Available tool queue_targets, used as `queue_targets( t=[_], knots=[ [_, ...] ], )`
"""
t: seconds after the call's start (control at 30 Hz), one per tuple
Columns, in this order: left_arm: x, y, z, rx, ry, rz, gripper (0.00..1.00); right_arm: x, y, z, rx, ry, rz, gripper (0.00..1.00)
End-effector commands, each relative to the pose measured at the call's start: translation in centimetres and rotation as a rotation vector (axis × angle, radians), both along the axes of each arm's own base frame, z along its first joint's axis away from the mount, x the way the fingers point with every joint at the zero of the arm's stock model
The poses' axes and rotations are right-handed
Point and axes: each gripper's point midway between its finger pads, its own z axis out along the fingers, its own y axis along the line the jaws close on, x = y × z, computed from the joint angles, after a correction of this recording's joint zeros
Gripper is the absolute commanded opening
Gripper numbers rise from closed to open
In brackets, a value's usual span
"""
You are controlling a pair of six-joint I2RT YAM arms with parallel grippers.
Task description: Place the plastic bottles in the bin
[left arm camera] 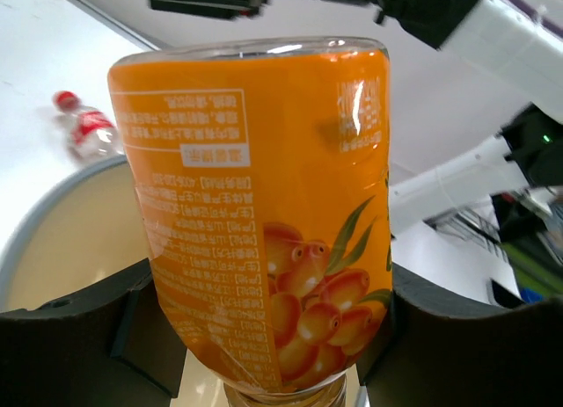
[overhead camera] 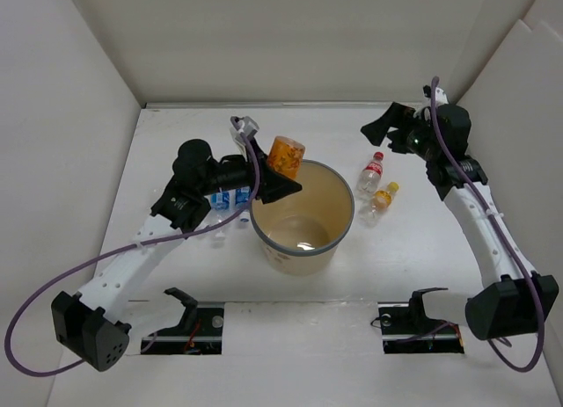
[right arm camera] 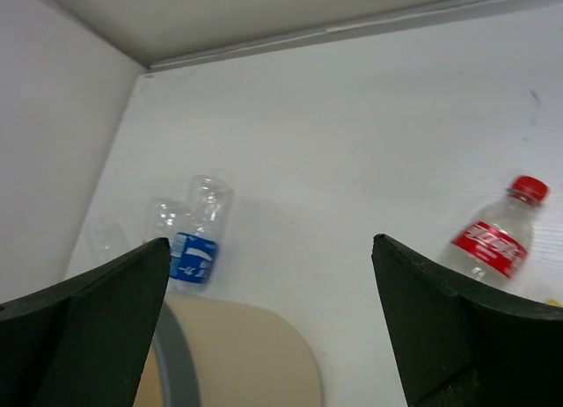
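the orange bottle is glossy plastic with a slick printed label; my left fingers are matt black; the bin looks smooth and matt.

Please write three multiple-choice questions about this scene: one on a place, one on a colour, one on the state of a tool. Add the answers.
1. Where is the red-capped bottle? A) on the table, right of the bin B) inside the bin C) in the right tool
2. What colour is the label of the bottle in the left tool? A) blue B) orange C) green
3. How is the right tool? A) shut on a bottle B) shut and empty C) open and empty
1 A: it lies on the table beside the bin. 2 B: the left wrist view shows an orange label. 3 C: its fingers stand apart with nothing between.
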Motion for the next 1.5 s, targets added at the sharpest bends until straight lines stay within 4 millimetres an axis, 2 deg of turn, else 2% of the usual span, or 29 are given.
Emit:
queue_targets(
  t=[0.0, 0.07, 0.13, 0.17, 0.2, 0.33, 0.4, 0.43, 0.47, 0.53, 0.57, 0.63, 0.67, 0.7, 0.77, 0.8, 0.83, 0.9, 0.93, 1.0, 1.07, 1.1, 1.13, 1.2, 1.23, 1.3, 1.37, 1.4, 1.47],
  knots=[
    [-1.6, -1.4, 1.9, -0.014, -0.07, -0.085, 0.41, 0.1, -3.2, -1.9, -0.1, 0.033, -0.116, 1.0],
    [-1.4, -1.6, 1.6, -0.008, -0.059, -0.087, 0.48, 0.2, -4.0, -2.8, -0.121, 0.064, -0.141, 1.0],
    [-1.2, -1.6, 0.7, 0.002, -0.041, -0.078, 0.65, 0.3, -4.2, -2.9, -0.133, 0.06, -0.147, 1.0],
    [-1.2, -1.6, 0.7, 0.002, -0.041, -0.078, 0.86, 0.3, -4.5, -3.1, -0.14, 0.072, -0.162, 1.0],
    [-1.2, -1.6, 0.3, 0.006, -0.034, -0.078, 1.0, 0.6, -4.7, -3.6, -0.155, 0.081, -0.172, 1.0],
    [-1.5, -1.3, 0.5, 0.008, -0.031, -0.066, 1.0, 1.8, -6.1, -6.3, -0.213, 0.181, -0.24, 1.0],
    [-1.5, -1.2, 1.5, -0.002, -0.059, -0.065, 1.0, 2.5, -6.6, -7.2, -0.249, 0.21, -0.273, 1.0],
    [-1.5, -1.2, 1.5, -0.002, -0.059, -0.065, 1.0, 2.8, -7.1, -9.0, -0.265, 0.265, -0.297, 1.0],
    [-1.8, -1.2, 2.8, -0.017, -0.086, -0.076, 1.0, 3.3, -7.1, -9.3, -0.274, 0.273, -0.319, 1.0],
    [-1.7, -1.3, 3.6, -0.027, -0.089, -0.076, 1.0, 4.2, -7.8, -12.0, -0.297, 0.348, -0.366, 1.0],
    [-1.5, -1.2, 4.2, -0.036, -0.09, -0.063, 1.0, 4.8, -7.9, -12.3, -0.293, 0.36, -0.38, 1.0],
    [-0.6, -0.9, 6.5, -0.062, -0.122, 0.01, 1.0, 6.0, -7.5, -13.3, -0.301, 0.391, -0.381, 1.0],
    [0.0, -0.6, 7.3, -0.068, -0.126, 0.051, 1.0, 6.7, -7.6, -15.7, -0.325, 0.451, -0.382, 1.0],
    [1.4, 0.3, 9.1, -0.08, -0.126, 0.165, 1.0, 7.3, -7.5, -16.5, -0.33, 0.466, -0.38, 1.0],
    [3.3, 1.2, 10.5, -0.075, -0.104, 0.289, 1.0, 8.3, -6.9, -19.0, -0.341, 0.527, -0.37, 1.0],
    [5.2, 1.9, 9.6, -0.032, -0.046, 0.395, 1.0, 8.6, -6.8, -19.9, -0.336, 0.546, -0.374, 0.99],
    [5.6, 2.6, 12.0, -0.052, -0.063, 0.443, 1.0, 8.6, -6.6, -20.9, -0.338, 0.569, -0.363, 0.99],
    [7.7, 3.0, 11.7, -0.011, -0.018, 0.532, 1.0, 8.9, -5.6, -22.8, -0.334, 0.608, -0.355, 0.94],
    [8.4, 3.9, 12.4, 0.009, -0.011, 0.596, 1.0, 8.9, -5.6, -23.4, -0.338, 0.621, -0.353, 0.94],
    [9.3, 4.2, 12.0, 0.039, 0.015, 0.637, 1.0, 9.0, -4.8, -24.2, -0.353, 0.632, -0.353, 0.93],
    [10.4, 4.0, 10.8, 0.079, 0.047, 0.663, 1.0, 8.9, -5.0, -26.0, -0.368, 0.674, -0.365, 0.91],
    [10.3, 4.1, 11.3, 0.071, 0.04, 0.663, 1.0, 8.9, -5.0, -26.4, -0.374, 0.688, -0.364, 0.87],
    [10.7, 3.9, 10.5, 0.09, 0.056, 0.663, 1.0, 8.8, -5.1, -27.4, -0.382, 0.709, -0.361, 0.84],
    [11.1, 3.8, 10.1, 0.099, 0.062, 0.676, 1.0, 8.7, -4.9, -27.9, -0.381, 0.721, -0.353, 0.72],
    [11.2, 3.8, 9.5, 0.109, 0.07, 0.676, 1.0, 9.0, -4.7, -27.8, -0.37, 0.71, -0.346, 0.53],
    [11.5, 4.1, 9.5, 0.115, 0.062, 0.696, 1.0, 9.4, -4.6, -27.4, -0.347, 0.698, -0.336, 0.22],
    [12.2, 3.7, 9.1, 0.138, 0.052, 0.694, 1.0, 10.7, -4.7, -25.2, -0.317, 0.641, -0.342, 0.02],
    [12.3, 3.4, 9.3, 0.144, 0.034, 0.675, 1.0, 11.1, -4.6, -24.6, -0.312, 0.625, -0.343, 0.02],
    [12.5, 2.7, 10.0, 0.147, 0.007, 0.641, 1.0, 12.9, -4.6, -21.4, -0.286, 0.555, -0.34, 0.0]
  ],
)
